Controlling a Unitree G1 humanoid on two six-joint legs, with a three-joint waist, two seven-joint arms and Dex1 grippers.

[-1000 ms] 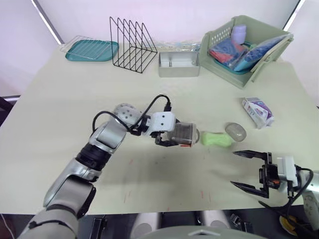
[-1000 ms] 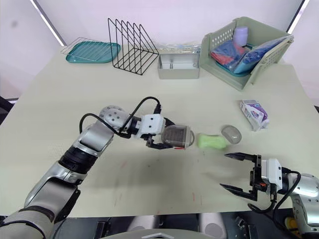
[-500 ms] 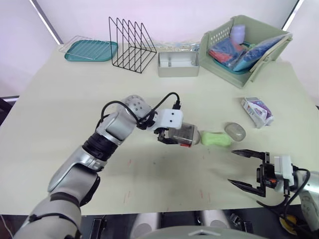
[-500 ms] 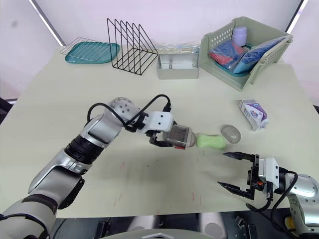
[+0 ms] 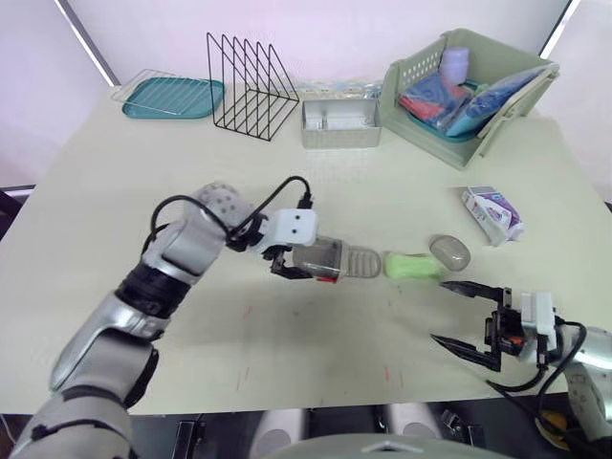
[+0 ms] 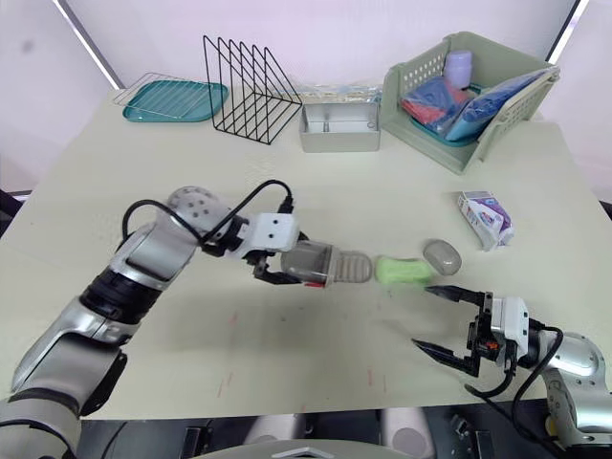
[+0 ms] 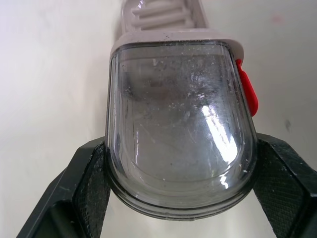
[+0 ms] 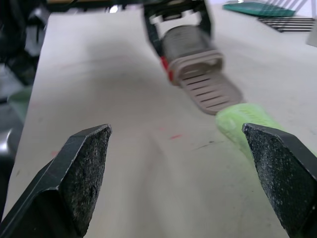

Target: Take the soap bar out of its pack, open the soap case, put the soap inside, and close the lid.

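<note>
The left pincer (image 5: 304, 265) is clenched on the clear, round-ended plastic soap case (image 5: 320, 256) at the centre of the head view, one pad on each side. The case's long axis runs across the frame over the pale bench (image 5: 115, 191). Its grey slotted tray (image 5: 361, 261) sticks out rightward, tip just beside the green soap bar (image 5: 413, 266). The left wrist view adds a red catch (image 7: 249, 91) on the case's side. At lower right, the right pincer (image 5: 469, 320) is spread wide, grasping nothing.
</note>
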